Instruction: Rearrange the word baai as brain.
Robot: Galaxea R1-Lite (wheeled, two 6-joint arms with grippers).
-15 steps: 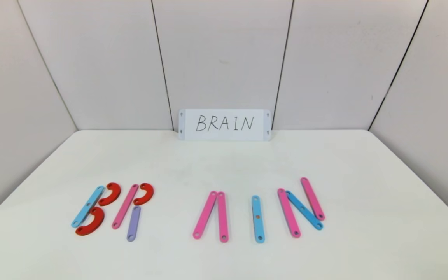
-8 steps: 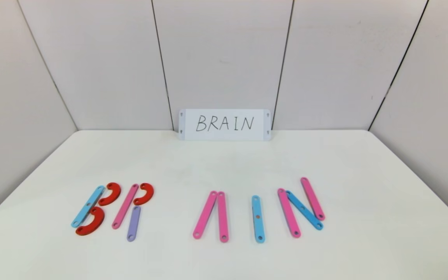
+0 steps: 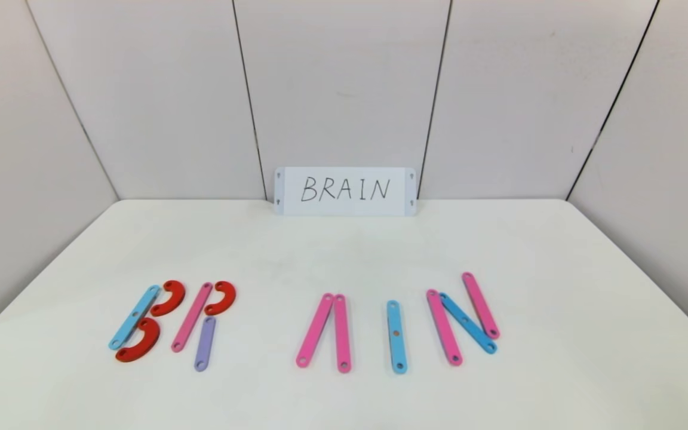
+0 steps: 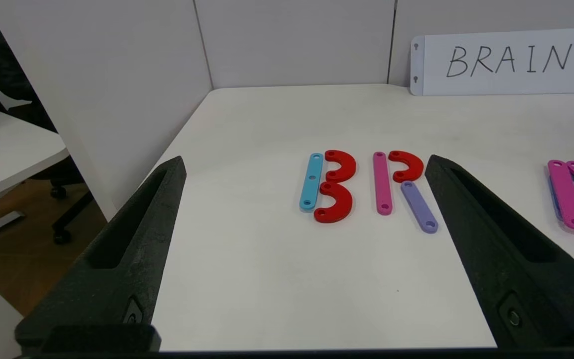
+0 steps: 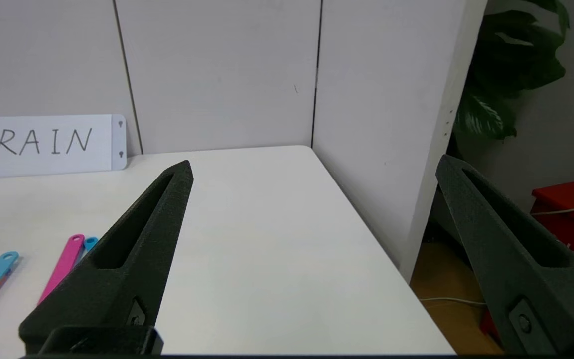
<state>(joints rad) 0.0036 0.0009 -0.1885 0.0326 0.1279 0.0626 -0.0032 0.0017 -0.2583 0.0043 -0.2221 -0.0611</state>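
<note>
The strip letters of brain lie in a row on the white desk, while the left gripper and right gripper hang back with fingers wide apart, holding nothing.

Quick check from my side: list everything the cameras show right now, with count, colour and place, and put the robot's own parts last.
B: one light-blue strip, two red curves; far left of the row.
R: one pink strip, one red curve, one purple strip; just right of the B.
A: two pink strips meeting at the top, no crossbar; centre.
I: one light-blue strip; right of the A.
N: two pink strips, one blue diagonal; right end.
White card: one, handwritten BRAIN; standing at the table's back edge.
Table: one, white.
Left gripper: black, open, held back from the B and R.
Right gripper: black, open, near the table's right edge.
</note>
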